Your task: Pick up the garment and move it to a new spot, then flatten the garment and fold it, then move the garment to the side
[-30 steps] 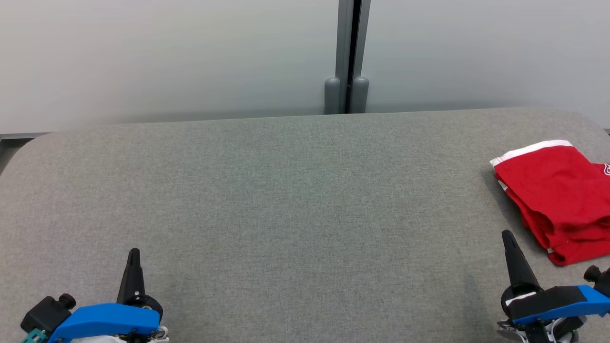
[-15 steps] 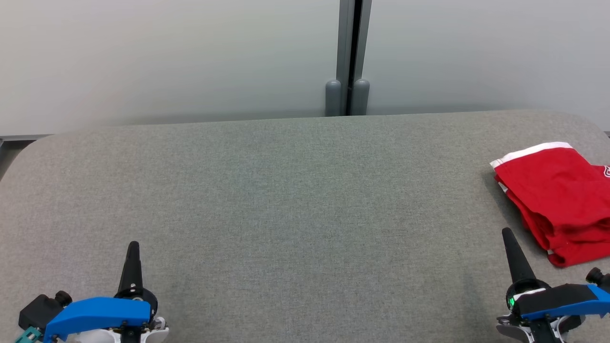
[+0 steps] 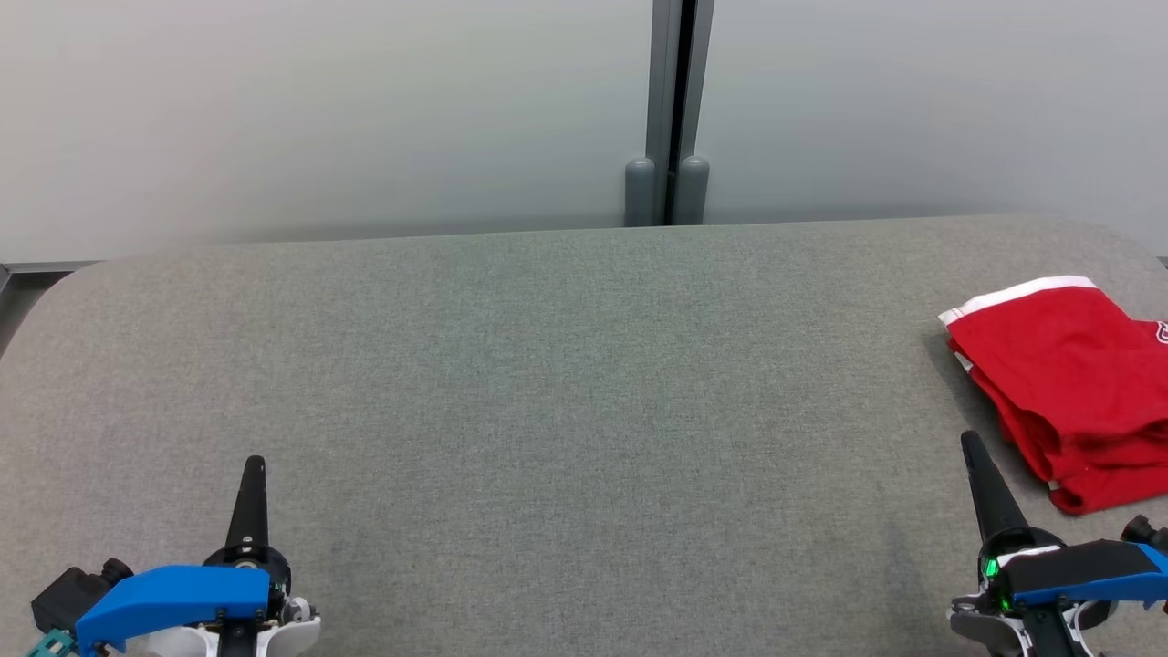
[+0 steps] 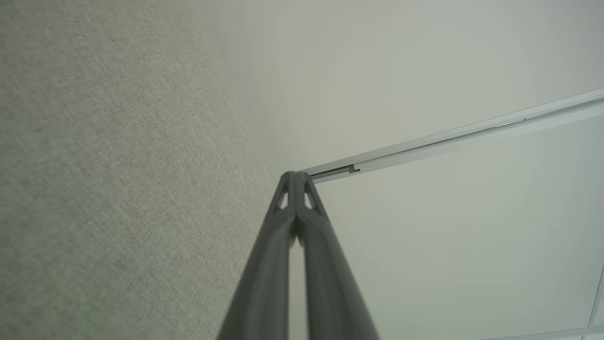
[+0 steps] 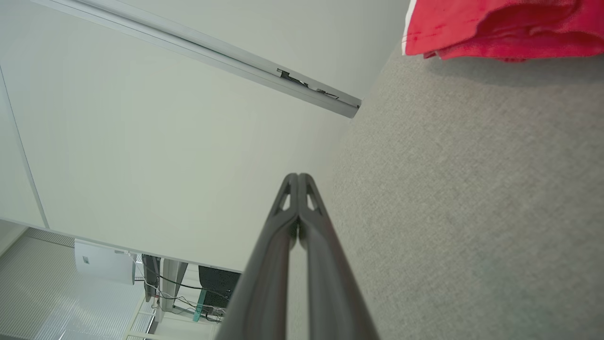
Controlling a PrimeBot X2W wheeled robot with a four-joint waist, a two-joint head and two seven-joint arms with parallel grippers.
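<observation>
Red garment (image 3: 1063, 379) with a white band along its far edge lies folded in stacked layers at the right end of the grey cloth-covered table (image 3: 547, 365). The right edge of the head view cuts part of it off. In the right wrist view the garment (image 5: 495, 23) sits in the top corner, its folds seen edge-on and flat on the cloth.

Left tool (image 3: 255, 465) is low at the near left of the table, well apart from the garment. Its two dark fingers are pressed together into one point with nothing between them, aimed at the far wall. The left wrist view confirms it: the left tool's (image 4: 296, 175) tips meet, table cloth to one side, pale wall panel (image 4: 448, 236) to the other.

Right tool (image 3: 967, 440) is at the near right, its fingers likewise pressed together and empty. Its tip is near the garment's near-left corner but clear of it. In its own wrist view the right tool (image 5: 297, 175) shows tips touching. A green light (image 3: 993, 568) glows on its base.

Neither tool touches the cloth.
</observation>
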